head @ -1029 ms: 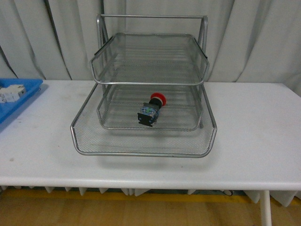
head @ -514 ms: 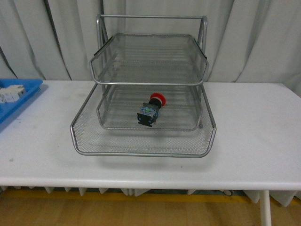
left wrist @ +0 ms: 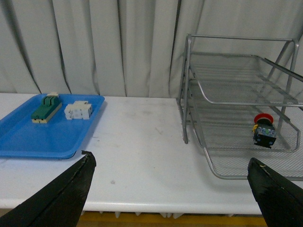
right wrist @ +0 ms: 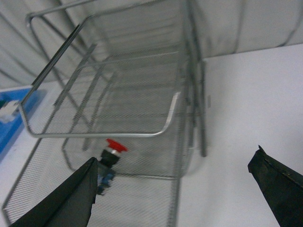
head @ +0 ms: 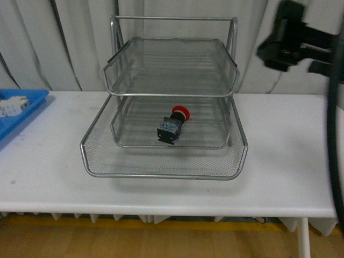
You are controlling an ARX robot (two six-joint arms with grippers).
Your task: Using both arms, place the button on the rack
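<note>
The silver three-tier rack stands mid-table, its lowest mesh tray pulled out toward me. The button lies on its side on the middle tray, red cap pointing back. My right arm hangs high at the right, above and apart from the rack. In the right wrist view the right gripper is open and empty, over the rack's right edge, the button off near one finger. The left gripper is open and empty above the table's front edge, left of the rack and button.
A flat blue tray lies at the table's left end with a green-and-cream switch block and a white component on it. Grey curtains hang behind. The white table ends just in front of the rack.
My right arm has come into the front view at the upper right, where no arm showed before. The button and rack have not moved.
</note>
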